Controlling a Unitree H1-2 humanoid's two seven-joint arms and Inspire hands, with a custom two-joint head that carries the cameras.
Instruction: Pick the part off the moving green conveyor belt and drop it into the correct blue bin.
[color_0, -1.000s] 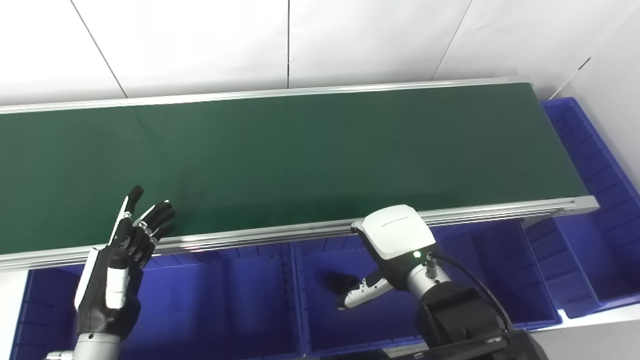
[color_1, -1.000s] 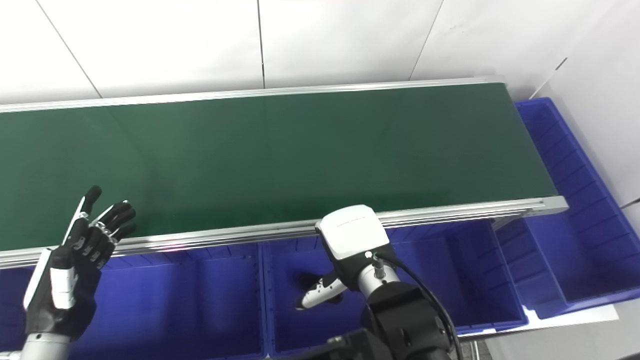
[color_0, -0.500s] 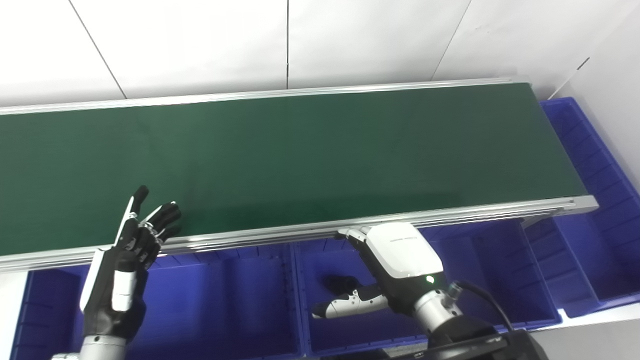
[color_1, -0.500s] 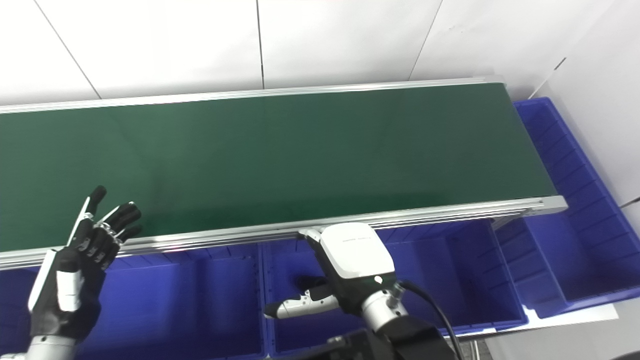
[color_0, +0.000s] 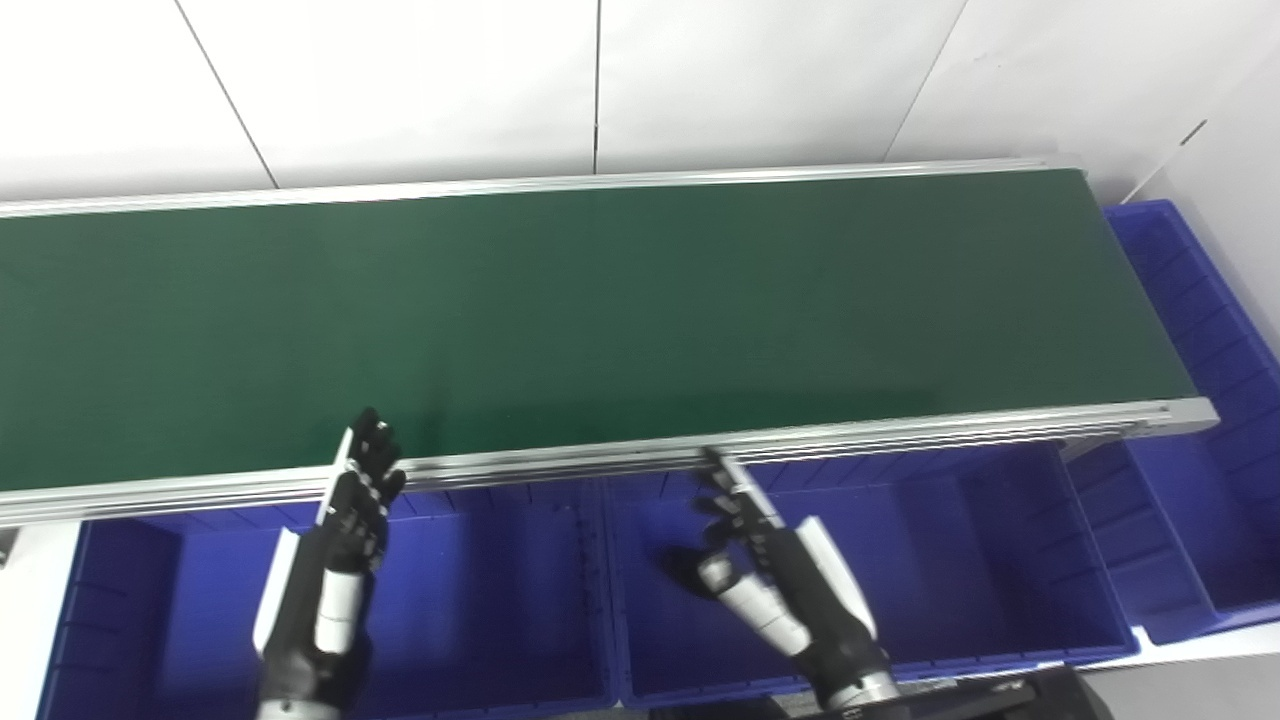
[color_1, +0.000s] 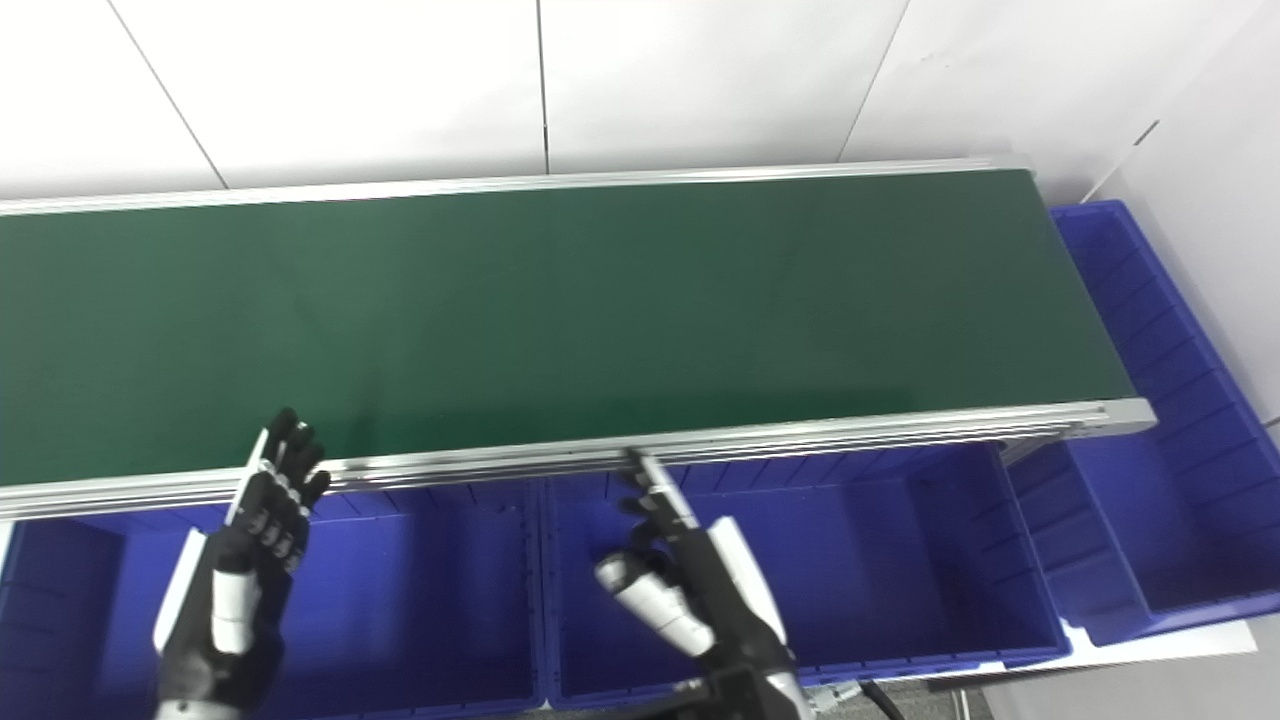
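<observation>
My left hand (color_0: 335, 560) is raised with fingers spread and nothing in it, its fingertips (color_0: 368, 432) reaching up to the near rail of the green belt (color_0: 600, 300). My right hand (color_0: 780, 580) is likewise empty, palm turned inward and fingers apart, hanging over the middle blue bin (color_0: 1000, 560) with its fingertips just below the rail. I see no part anywhere on the belt, which shows bare from end to end. There is a small dark shape beside my right thumb, low in the middle bin, but I cannot tell whether that is a part or only shadow. So nothing yet lies in any direction from either hand, and no long axis can be read. Both hands sit close to the belt's near edge; I judge whichever is nearer the part's path should take it when one arrives
</observation>
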